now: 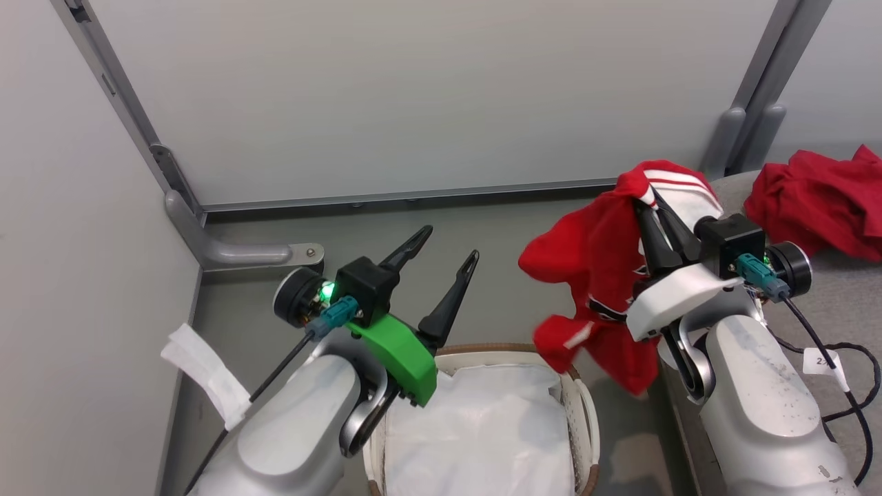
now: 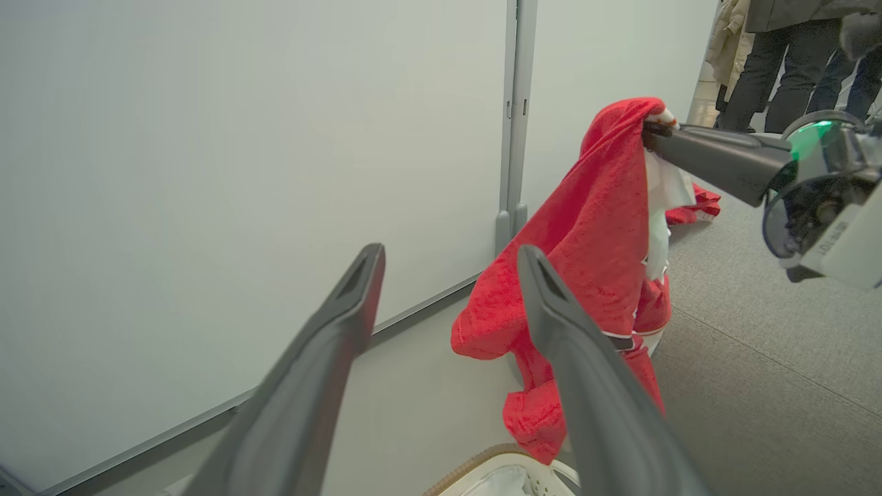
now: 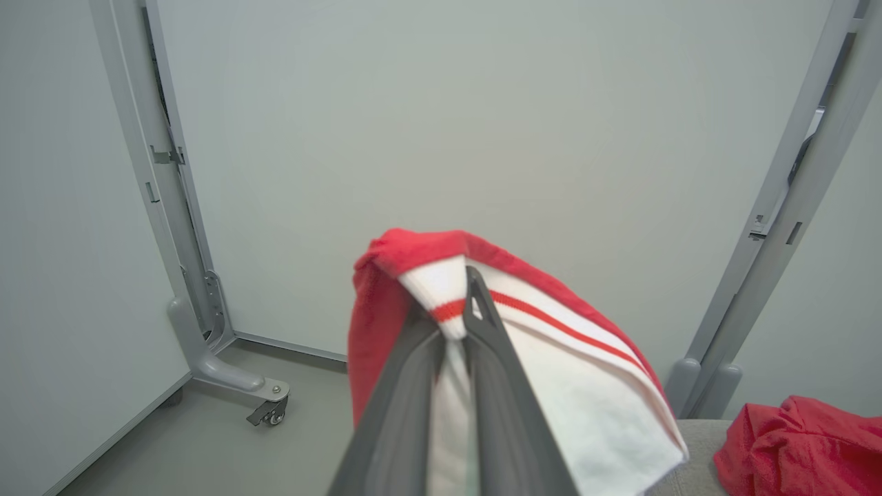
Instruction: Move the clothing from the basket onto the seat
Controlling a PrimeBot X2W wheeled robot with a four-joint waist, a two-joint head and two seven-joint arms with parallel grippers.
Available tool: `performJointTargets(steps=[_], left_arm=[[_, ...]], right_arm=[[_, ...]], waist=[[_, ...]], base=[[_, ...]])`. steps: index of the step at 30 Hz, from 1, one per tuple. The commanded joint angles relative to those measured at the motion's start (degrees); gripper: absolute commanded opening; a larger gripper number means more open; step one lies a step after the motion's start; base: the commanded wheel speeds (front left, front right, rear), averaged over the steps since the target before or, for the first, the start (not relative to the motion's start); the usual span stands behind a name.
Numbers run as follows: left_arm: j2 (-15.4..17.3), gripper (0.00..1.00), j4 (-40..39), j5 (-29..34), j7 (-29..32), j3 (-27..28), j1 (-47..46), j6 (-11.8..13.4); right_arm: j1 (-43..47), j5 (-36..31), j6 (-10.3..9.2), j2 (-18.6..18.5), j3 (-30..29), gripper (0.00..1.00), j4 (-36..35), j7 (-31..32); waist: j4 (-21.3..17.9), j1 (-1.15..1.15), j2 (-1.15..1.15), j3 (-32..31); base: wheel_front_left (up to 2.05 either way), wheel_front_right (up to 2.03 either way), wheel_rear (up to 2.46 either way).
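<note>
Right gripper (image 1: 644, 207), pinching the striped garment (image 1: 592, 255), should clear the seat (image 1: 827, 296) edge before releasing; left gripper (image 1: 453, 241) fingers spread, empty.

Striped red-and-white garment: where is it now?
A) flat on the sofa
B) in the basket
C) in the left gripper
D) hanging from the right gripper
D: the right gripper is shut on the striped garment, which hangs in the air beside the basket, while the left gripper is open and empty.
</note>
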Motion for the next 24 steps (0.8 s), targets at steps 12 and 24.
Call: performJointTargets(steps=[12, 24], left_arm=[[-1.49, 1.0, -3.28, 4.63, -0.03, 7.39, 11.38, -0.06], [-3.79, 1.0, -3.95, 7.3, -0.03, 11.79, 14.77, -0.65]], right_arm=[[1.83, -1.03, -0.08, -0.22, -2.81, 0.0, -1.89, -0.28], [-0.47, -2.33, -0.08, -0.26, -2.43, 0.0, -3.44, -0.28]], waist=[[-1.23, 0.0, 0.0, 0.18], [-7.92, 0.0, 0.0, 0.68]], base=[[0.0, 0.0, 0.0], [0.0, 0.0, 0.0]])
